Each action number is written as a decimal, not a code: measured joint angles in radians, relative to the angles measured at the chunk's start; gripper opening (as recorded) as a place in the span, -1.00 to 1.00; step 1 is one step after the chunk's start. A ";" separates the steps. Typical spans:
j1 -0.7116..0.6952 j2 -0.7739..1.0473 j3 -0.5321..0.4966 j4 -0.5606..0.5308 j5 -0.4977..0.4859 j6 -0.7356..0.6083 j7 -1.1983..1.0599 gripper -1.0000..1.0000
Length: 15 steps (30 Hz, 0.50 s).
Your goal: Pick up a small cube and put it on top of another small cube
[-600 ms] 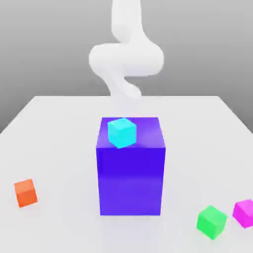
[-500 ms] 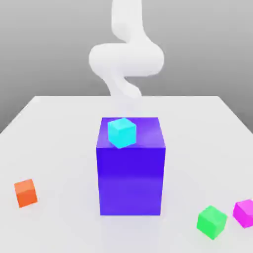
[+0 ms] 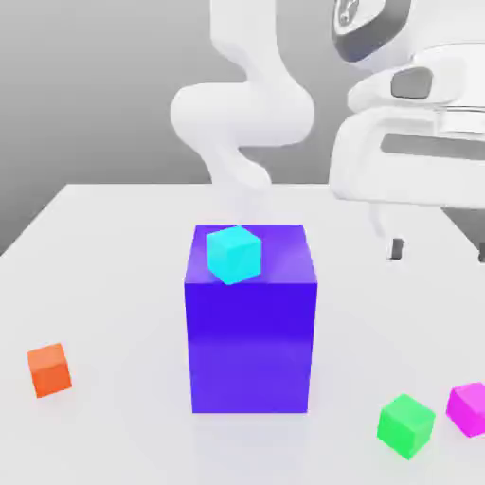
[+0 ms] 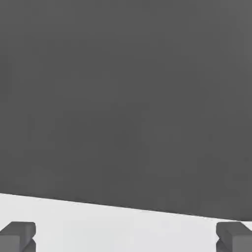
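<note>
While no brand, label or writing is legible on any surface, positions are clear. The magenta-pink cube [image 3: 468, 408] rests on the white table [image 3: 114, 256] at the exterior view's right edge, just beside the green cube [image 3: 405, 425]. A cyan cube [image 3: 233, 253] sits atop the large blue block [image 3: 250, 332]. An orange cube [image 3: 48, 368] lies well apart at the left. The gripper [image 3: 438, 250] hangs above the table, fingers [image 4: 17, 235] spread apart, holding nothing.

Green cube [image 3: 406, 425] sits just beside the magenta cube [image 3: 468, 408], crowding it.
</note>
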 joint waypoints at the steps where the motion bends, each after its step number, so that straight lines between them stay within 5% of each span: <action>1: 0.017 0.037 0.007 -0.002 -0.015 0.010 0.023 0.00; 11: 0.160 0.379 0.052 -0.023 -0.073 0.132 0.182 0.00; 15: 0.241 0.523 -0.031 0.007 -0.163 0.227 0.258 0.00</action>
